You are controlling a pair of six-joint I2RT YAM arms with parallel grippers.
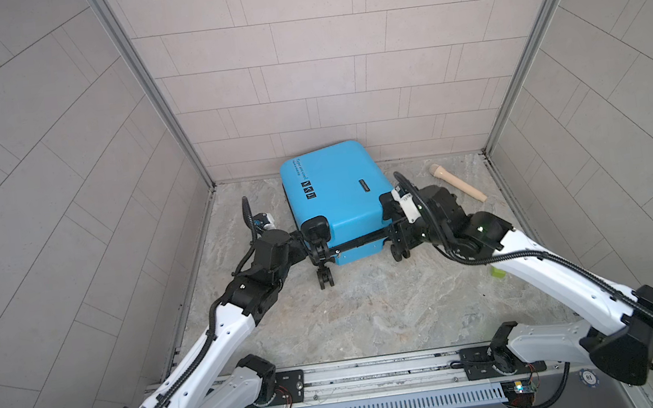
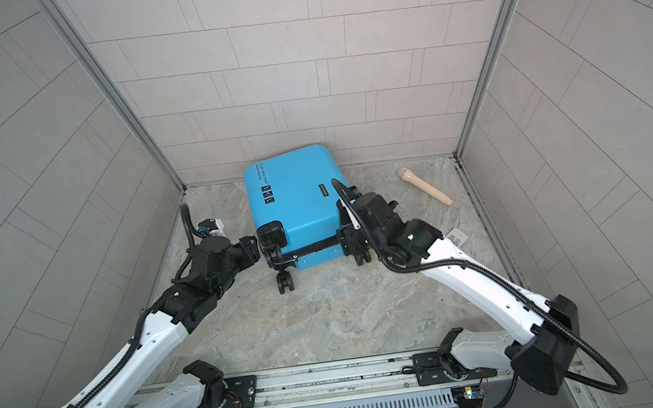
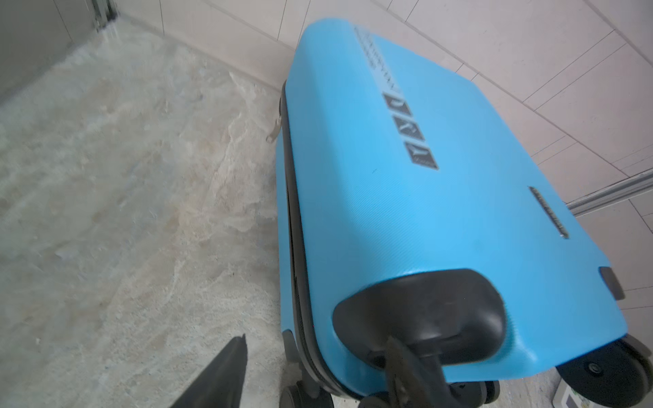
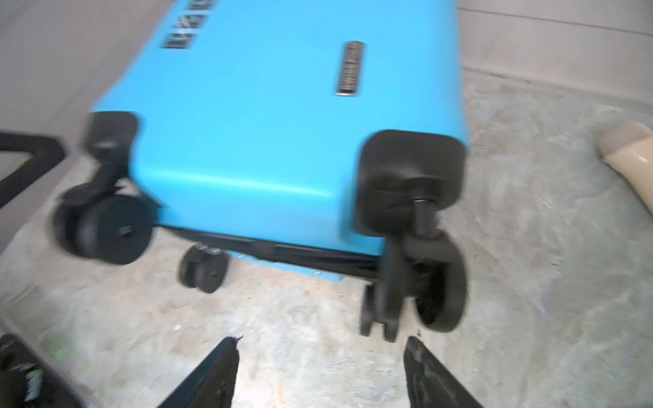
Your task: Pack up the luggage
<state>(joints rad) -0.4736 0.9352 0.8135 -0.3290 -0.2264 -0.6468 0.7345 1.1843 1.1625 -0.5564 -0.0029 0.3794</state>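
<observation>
Luggage (image 1: 334, 195) flat by back wall (image 1: 324, 88); left hand (image 3: 316, 337) apart at its corner; right hand (image 4: 323, 340) apart, empty.

Both top views are bright and evenly lit by diffuse light, with only faint, soft shadows beside the bright-blue hard-shell suitcase (image 1: 332, 196) on the marbled grey stone floor (image 1: 370, 313). Wide-angle distortion bows the pale tiled walls (image 1: 19, 164) toward the edges. Motion blur smears the right wrist view, streaking the black spinner wheels (image 4: 102, 229). The left wrist view is slightly soft, and its floor is washed out.
</observation>
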